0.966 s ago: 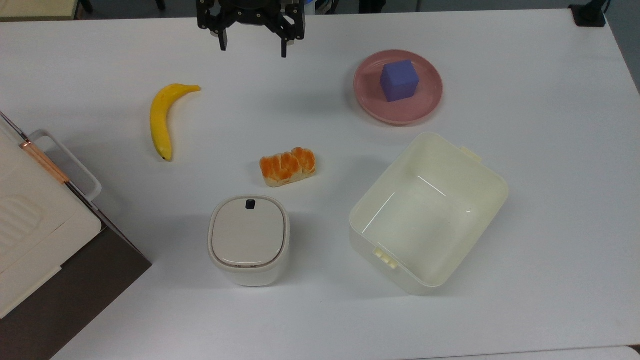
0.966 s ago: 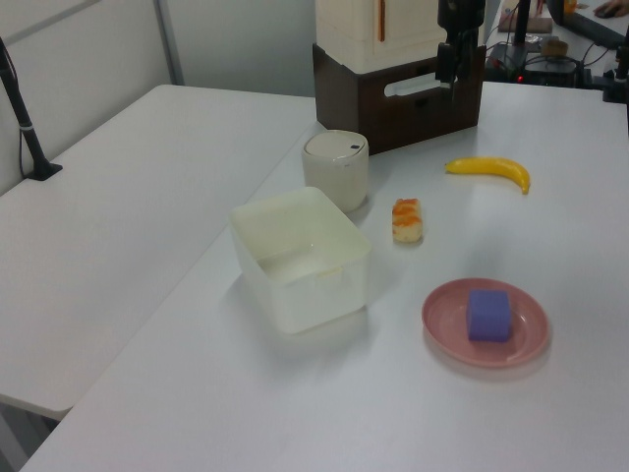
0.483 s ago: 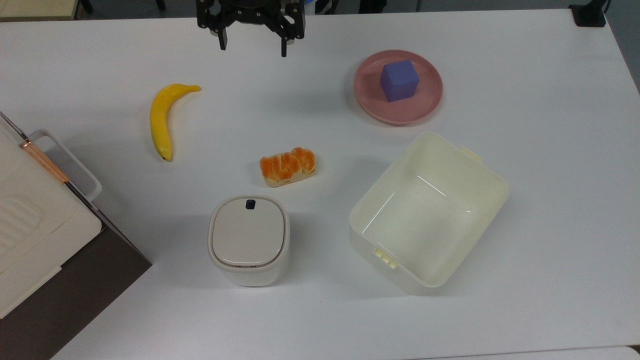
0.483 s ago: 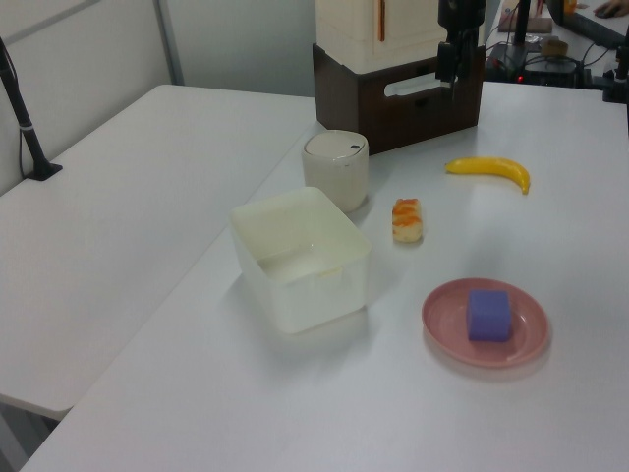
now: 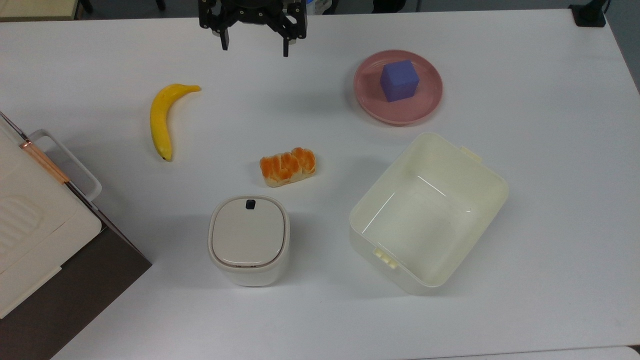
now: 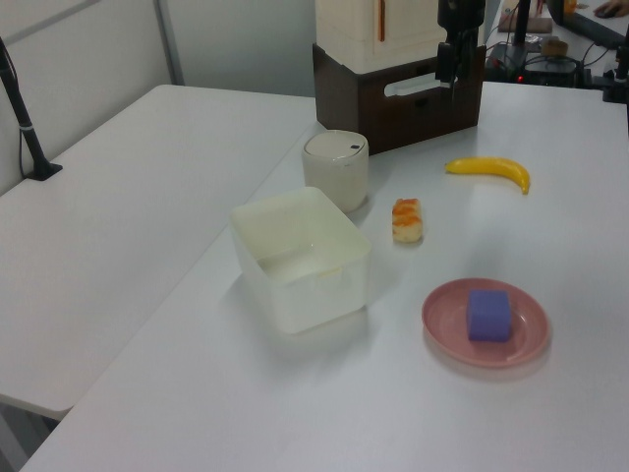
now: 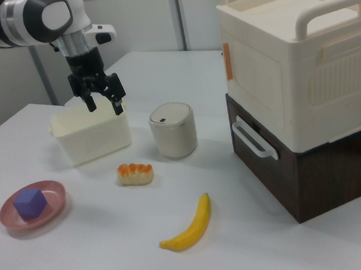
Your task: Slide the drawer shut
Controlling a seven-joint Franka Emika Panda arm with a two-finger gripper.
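Gripper [image 5: 254, 46] hangs high at the top view's upper edge, fingers spread wide, holding nothing; drawer [image 7: 260, 150] sits in the dark brown cabinet [image 7: 321, 174] under a cream handled box [image 7: 293, 57], at the top view's far left. Its white loop handle [image 5: 67, 162] faces the banana [image 5: 162, 117] (front looks nearly flush in the right view; how far out it stands I cannot tell). Drawer lies well apart from the fingers, toward the top view's lower left; my judgement: the push runs square to the handle's long axis, into the cabinet.

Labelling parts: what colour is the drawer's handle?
White, on the drawer's dark brown front; clearest in the right view.
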